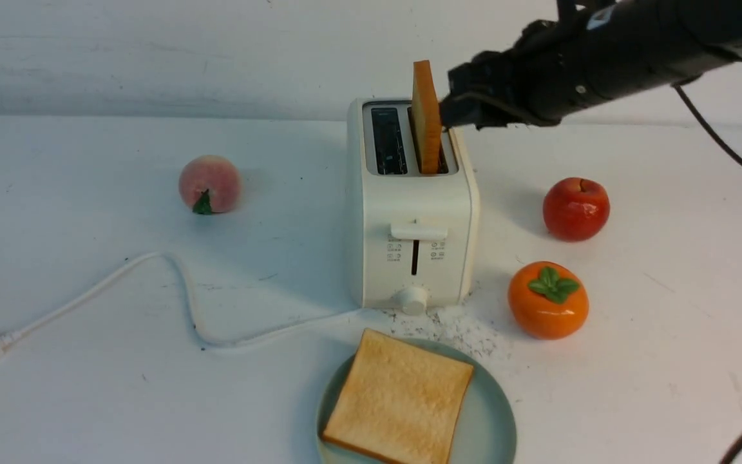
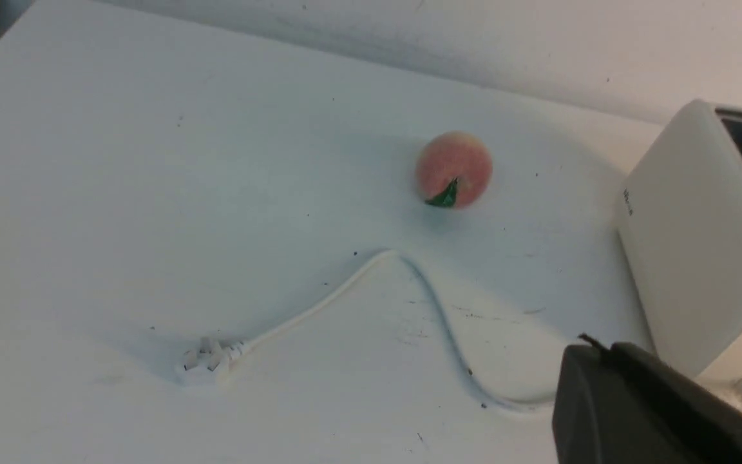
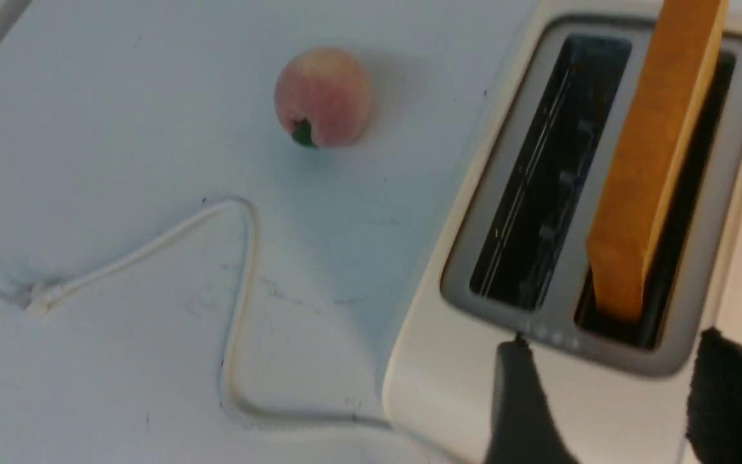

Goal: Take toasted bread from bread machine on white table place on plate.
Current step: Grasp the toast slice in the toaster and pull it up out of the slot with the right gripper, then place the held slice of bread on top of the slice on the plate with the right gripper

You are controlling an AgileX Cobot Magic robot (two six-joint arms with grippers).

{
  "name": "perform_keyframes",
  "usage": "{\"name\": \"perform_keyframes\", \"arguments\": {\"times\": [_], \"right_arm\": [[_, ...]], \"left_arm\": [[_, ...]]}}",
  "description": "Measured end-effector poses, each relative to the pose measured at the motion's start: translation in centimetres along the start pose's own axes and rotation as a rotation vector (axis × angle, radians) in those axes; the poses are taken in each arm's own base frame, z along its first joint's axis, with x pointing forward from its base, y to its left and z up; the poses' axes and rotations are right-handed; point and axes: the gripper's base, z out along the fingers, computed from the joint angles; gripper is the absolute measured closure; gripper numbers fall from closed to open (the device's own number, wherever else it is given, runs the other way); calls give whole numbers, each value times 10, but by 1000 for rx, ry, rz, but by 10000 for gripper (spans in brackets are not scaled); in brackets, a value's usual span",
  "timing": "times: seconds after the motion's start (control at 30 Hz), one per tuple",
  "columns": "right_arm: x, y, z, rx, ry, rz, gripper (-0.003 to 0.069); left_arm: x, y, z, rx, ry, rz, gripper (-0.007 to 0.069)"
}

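Far left: left gripper [image 2: 654, 412], seen only from its own wrist camera, closed tight on nothing, high over the white table [image 1: 87, 361] on the peach [image 1: 209, 184] side of the bread machine [image 1: 409, 258]. Well apart from any bread, so likely no part in the coming move.

Centre: left slot [image 1: 388, 140] empty. Right slot [image 1: 444, 161] holding the toasted bread [image 1: 426, 116], upright on edge, upper half proud of the machine. Broad faces turned left and right, long axis front to back along the slot (thin crust edge toward the front camera).

Nearer the robot: plate [image 1: 493, 419] with the other slice [image 1: 400, 399] flat on it, a far corner out over the rim.

Right: right gripper [image 3: 612, 361], plainly the nearer one, angled in from the upper right, just beside the standing slice's right face. Touching or not, impossible to tell. Jaws spread wide, nothing between them. From its wrist camera, slice ahead of the fingertips [image 3: 519, 386] and roughly in line with the gap. Probably needed next: move in until both faces sit inside the jaws, then close and lift straight up along the slot.
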Motion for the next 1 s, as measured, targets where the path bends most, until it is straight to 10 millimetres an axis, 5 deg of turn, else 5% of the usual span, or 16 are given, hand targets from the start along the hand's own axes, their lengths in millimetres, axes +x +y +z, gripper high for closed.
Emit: {"name": "perform_keyframes", "arguments": {"times": [0.13,0.33,0.53,0.57,0.7,0.8,0.83,0.87,1.0], "right_arm": [[-7,-10,32,13,-27,8,151],[-3,-25,68,43,-56,22,155],[1,-31,79,69,-64,5,472],[-2,-29,73,74,-71,-13,547],[-20,-17,39,81,-123,-70,546],[-44,5,-26,79,-220,-139,543],[-45,7,-30,79,-220,-143,543],[-53,20,-69,70,-261,-172,543],[-50,43,-134,38,-238,-210,543]], "left_arm": [[5,5,-10,10,-23,-5,638],[19,9,-13,15,12,9,638],[26,12,-15,2,54,26,638],[26,12,-15,2,55,42,638],[26,12,-15,4,57,71,638],[26,12,-15,4,59,79,638],[26,12,-15,4,59,80,638],[26,12,-15,4,61,79,638],[29,11,-14,12,74,71,638]]}}
